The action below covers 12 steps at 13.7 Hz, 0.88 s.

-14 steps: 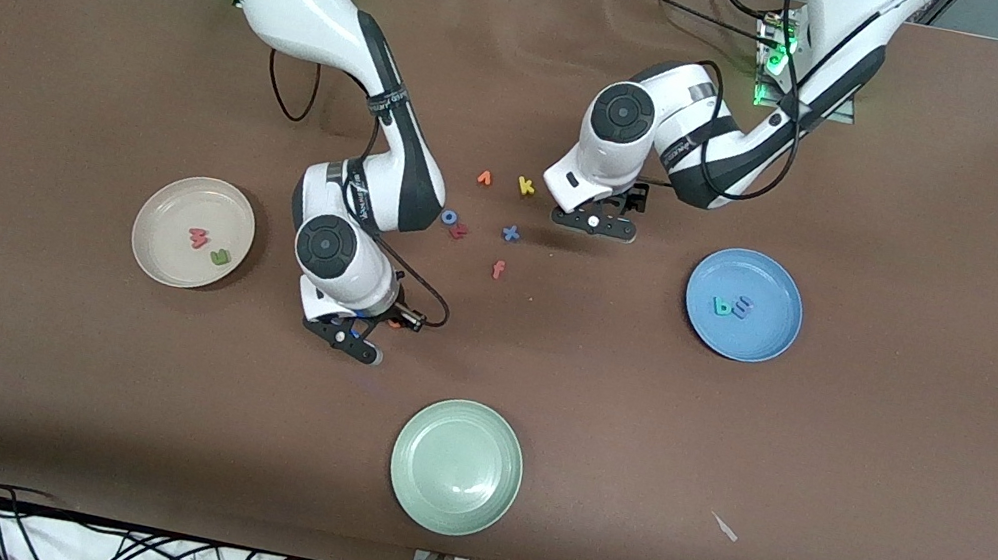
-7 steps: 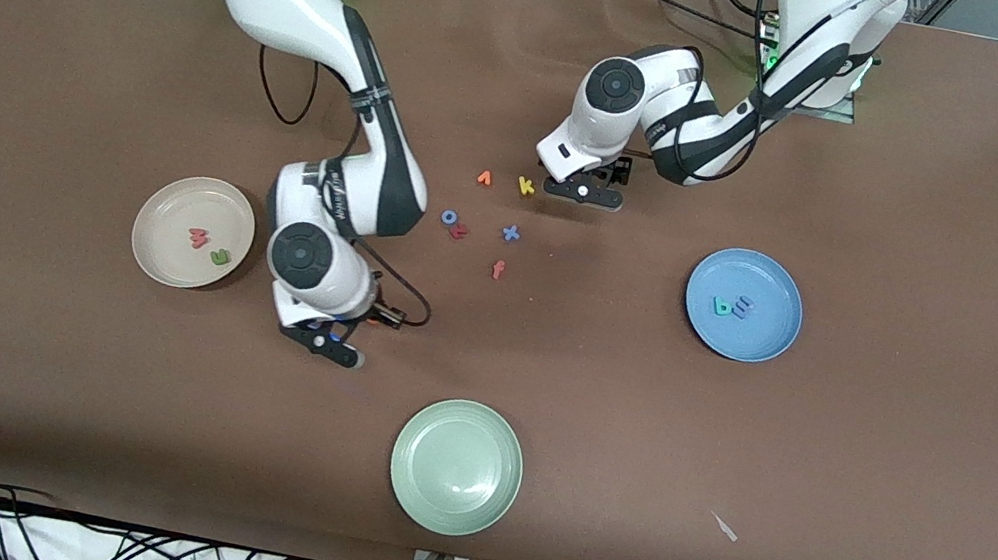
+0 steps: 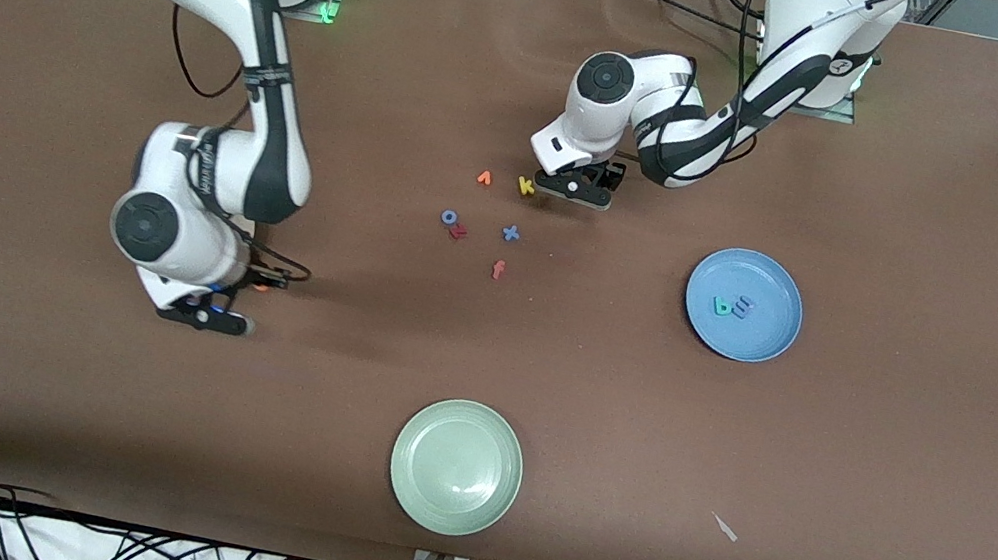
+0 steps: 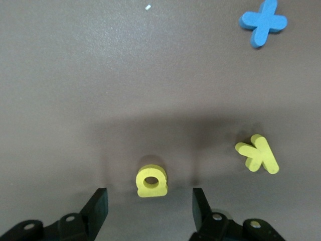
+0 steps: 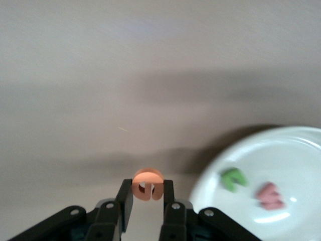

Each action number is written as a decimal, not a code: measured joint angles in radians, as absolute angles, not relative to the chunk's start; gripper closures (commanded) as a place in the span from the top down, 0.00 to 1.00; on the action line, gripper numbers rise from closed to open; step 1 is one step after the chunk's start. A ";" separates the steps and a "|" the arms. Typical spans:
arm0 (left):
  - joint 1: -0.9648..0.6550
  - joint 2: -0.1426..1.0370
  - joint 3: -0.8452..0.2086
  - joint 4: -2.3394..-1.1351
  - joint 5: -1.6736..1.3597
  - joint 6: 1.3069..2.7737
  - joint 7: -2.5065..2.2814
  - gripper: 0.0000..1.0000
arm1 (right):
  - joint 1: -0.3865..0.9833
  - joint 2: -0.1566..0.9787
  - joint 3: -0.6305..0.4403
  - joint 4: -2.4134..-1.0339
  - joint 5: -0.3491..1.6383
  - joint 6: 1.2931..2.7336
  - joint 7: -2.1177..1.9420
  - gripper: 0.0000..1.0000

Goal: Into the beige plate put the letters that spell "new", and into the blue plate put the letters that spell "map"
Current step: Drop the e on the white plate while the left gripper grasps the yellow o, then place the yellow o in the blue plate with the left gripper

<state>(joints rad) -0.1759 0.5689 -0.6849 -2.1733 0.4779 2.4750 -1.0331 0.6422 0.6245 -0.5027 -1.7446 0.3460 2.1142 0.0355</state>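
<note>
the right gripper (image 5: pixel 146 197) pinches the orange e (image 5: pixel 147 185) by its side edges, over the table at about 5 o'clock of the beige plate (image 5: pixel 301 145), where the green n (image 5: pixel 233 179) and pinkish-red w (image 5: pixel 271 196) lie. the left gripper (image 4: pixel 150 203) hangs spread, straddling the yellow p (image 4: pixel 151 181), which lies on the table with the yellow k (image 4: pixel 258 154) beside it. the p looks light, slightly soft foam, unlikely to break; taking it across its round bowl seems safest. the blue plate (image 3: pixel 790 298) holds the teal a (image 3: pixel 721 306) and light-blue m (image 3: pixel 742 307).
</note>
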 measured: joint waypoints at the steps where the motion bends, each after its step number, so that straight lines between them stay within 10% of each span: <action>1: -0.176 0.573 -0.683 -2.173 0.492 2.475 -1.034 0.55 | 0.643 0.588 -0.517 -1.810 0.346 2.135 0.002 0.16; 3: -0.175 0.576 -0.681 -2.173 0.500 2.475 -1.034 0.29 | 0.643 0.536 -0.544 -1.909 0.346 2.157 -0.045 0.22; 5: -0.175 0.577 -0.681 -2.171 0.500 2.479 -1.034 0.08 | 0.643 0.511 -0.562 -1.968 0.346 2.169 -0.065 0.95; 12: -0.161 0.570 -0.681 -2.125 0.504 2.438 -1.028 0.06 | 0.649 0.502 -0.575 -1.946 0.346 2.174 -0.067 1.00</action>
